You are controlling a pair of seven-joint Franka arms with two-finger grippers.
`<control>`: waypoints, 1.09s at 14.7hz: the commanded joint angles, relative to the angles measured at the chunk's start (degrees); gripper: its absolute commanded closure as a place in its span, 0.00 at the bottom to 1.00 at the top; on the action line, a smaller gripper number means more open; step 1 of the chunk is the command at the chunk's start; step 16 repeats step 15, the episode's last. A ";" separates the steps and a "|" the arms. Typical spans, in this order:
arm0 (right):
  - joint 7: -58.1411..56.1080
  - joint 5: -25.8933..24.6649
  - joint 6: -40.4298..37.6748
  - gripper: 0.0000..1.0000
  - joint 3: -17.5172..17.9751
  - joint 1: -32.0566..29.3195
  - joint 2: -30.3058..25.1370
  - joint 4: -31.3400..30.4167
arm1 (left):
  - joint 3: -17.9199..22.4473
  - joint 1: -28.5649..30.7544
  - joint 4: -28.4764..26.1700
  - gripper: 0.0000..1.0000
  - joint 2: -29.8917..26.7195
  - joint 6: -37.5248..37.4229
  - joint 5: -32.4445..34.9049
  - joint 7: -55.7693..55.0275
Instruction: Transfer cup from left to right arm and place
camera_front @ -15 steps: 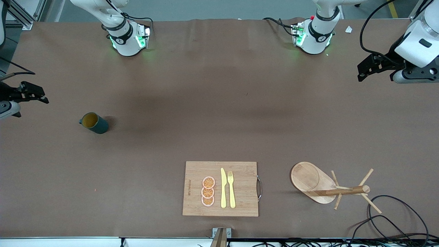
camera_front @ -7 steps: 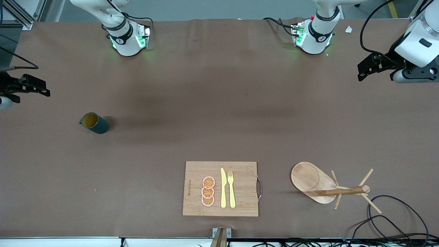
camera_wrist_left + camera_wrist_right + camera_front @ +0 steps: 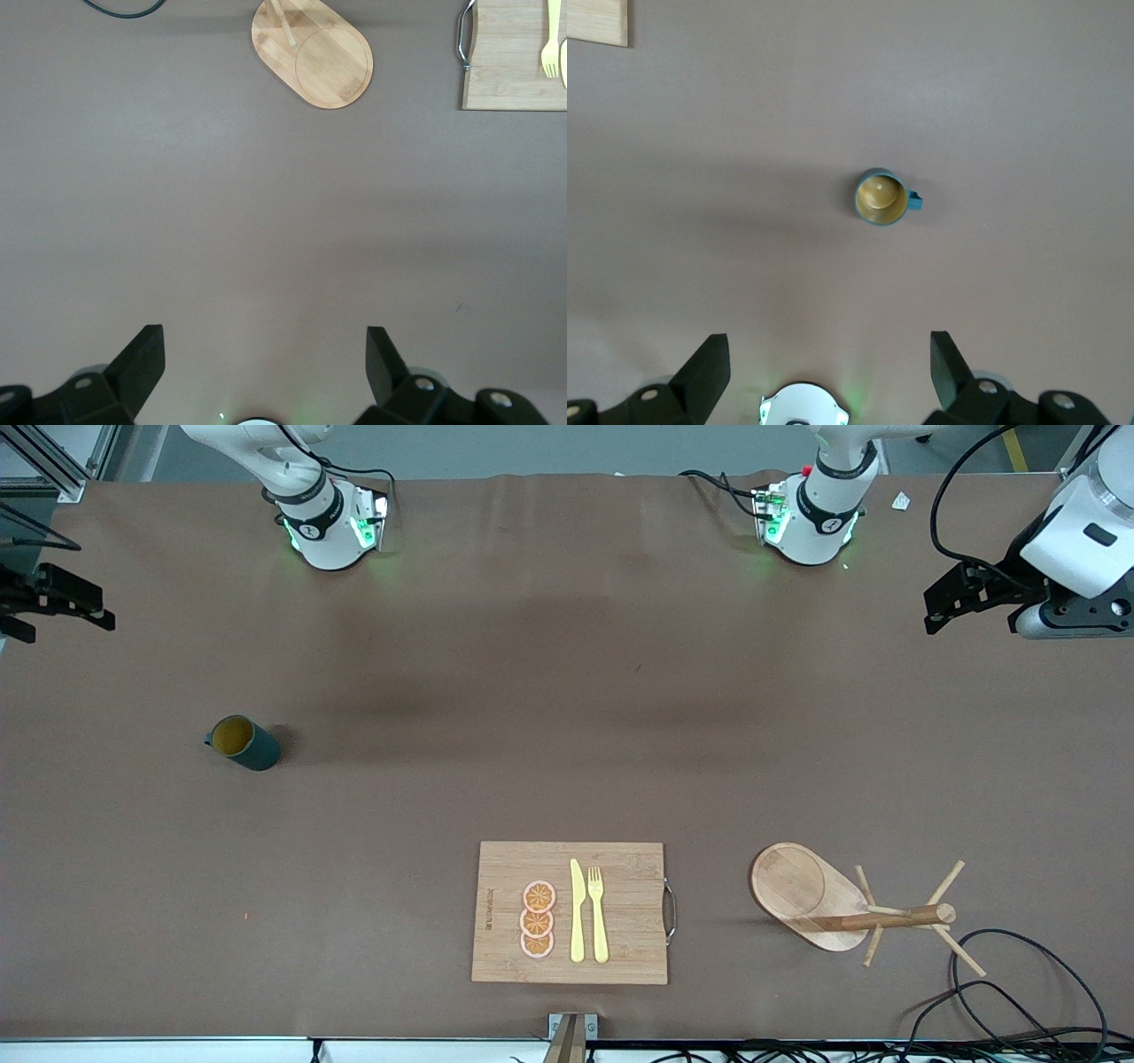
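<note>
Cup upright on worktop, toward right arm's end, untouched. Right pincer wide, empty, high over worktop at that end. Left pincer wide, empty, over left arm's end. Peg rack beside cutting board.

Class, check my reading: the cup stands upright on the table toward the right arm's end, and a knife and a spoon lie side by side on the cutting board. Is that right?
One slip: the piece beside the knife is a fork, not a spoon; the front view shows its prongs. The rest holds: the cup stands upright on the table toward the right arm's end, and both utensils lie on the cutting board.
</note>
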 commanded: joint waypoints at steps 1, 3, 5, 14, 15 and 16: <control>5.10 0.60 0.65 0.00 0.31 0.23 -4.14 -4.34 | -0.11 0.01 1.81 0.00 0.83 -1.36 0.20 1.14; 5.47 0.60 1.34 0.00 0.31 1.37 -4.06 -4.34 | -0.11 -0.17 1.80 0.00 0.83 -1.36 0.20 1.14; 5.38 0.60 3.10 0.00 0.23 1.37 -3.88 -4.34 | -0.11 -0.17 1.80 0.00 0.83 -1.44 0.20 1.14; 5.38 0.60 4.16 0.00 -0.04 1.02 -3.71 -4.25 | -0.55 -0.35 1.80 0.00 0.83 -1.62 0.29 1.23; 5.47 0.68 3.55 0.00 -0.12 1.02 -3.71 -4.08 | -0.55 -0.35 1.80 0.00 0.83 -1.62 0.29 1.23; 5.47 0.68 3.55 0.00 -0.12 1.02 -3.71 -4.08 | -0.55 -0.35 1.80 0.00 0.83 -1.62 0.29 1.23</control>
